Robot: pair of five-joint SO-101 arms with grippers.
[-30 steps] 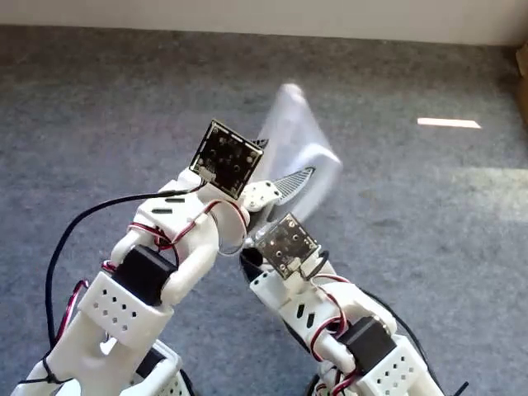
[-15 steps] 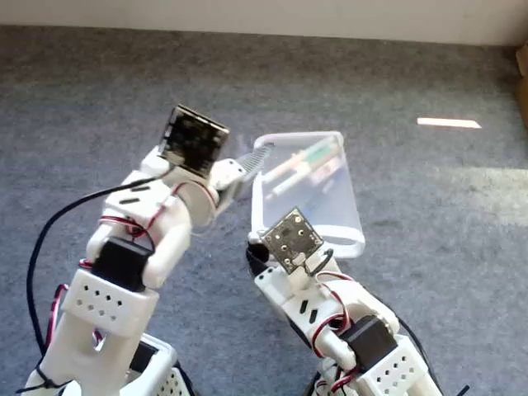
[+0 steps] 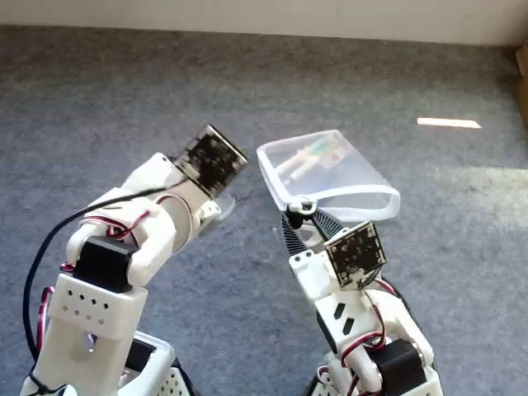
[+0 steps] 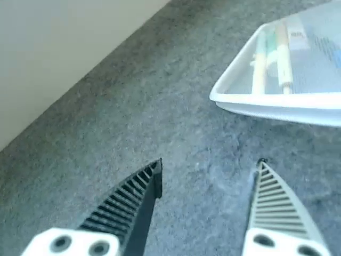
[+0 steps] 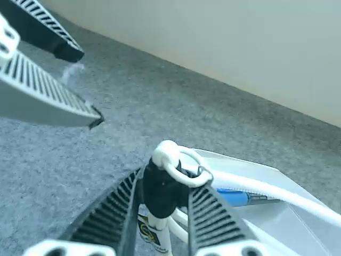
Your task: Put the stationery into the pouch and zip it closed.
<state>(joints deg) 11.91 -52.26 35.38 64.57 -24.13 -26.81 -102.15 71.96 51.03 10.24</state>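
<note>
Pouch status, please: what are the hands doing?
Left hand open, beside pouch. Right hand shut on zipper pull. Pens inside pouch. Nothing blocking.

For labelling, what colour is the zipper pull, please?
The zipper pull is white, clearest in the right wrist view.

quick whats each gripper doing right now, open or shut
left gripper: open, holding nothing, above the carpet.
right gripper: shut on the zipper pull of the pouch.
</note>
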